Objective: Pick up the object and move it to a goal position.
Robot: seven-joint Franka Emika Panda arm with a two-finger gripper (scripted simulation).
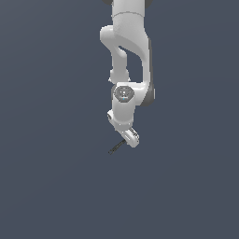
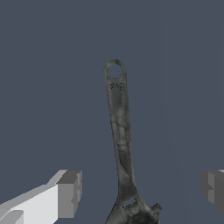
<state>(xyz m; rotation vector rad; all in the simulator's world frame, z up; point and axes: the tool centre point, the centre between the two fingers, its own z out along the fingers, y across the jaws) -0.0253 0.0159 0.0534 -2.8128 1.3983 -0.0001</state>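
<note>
The arm (image 1: 127, 56) was smooth white with dark grey joint seams; its gripper (image 2: 141, 188) had 2 blocky grey fingertips (image 2: 70, 193).

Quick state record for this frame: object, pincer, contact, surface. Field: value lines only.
object: dark grey wrench, slender handle with a hole at one end, jawed head at the other
pincer: open, one finger on each side of the wrench near its head
contact: none visible; gaps show between both fingers and the wrench
arm: white, reaching down over the wrench in the exterior view
surface: plain dark blue-grey floor
goal marker: none visible
task stage: wrench not yet grasped
</note>
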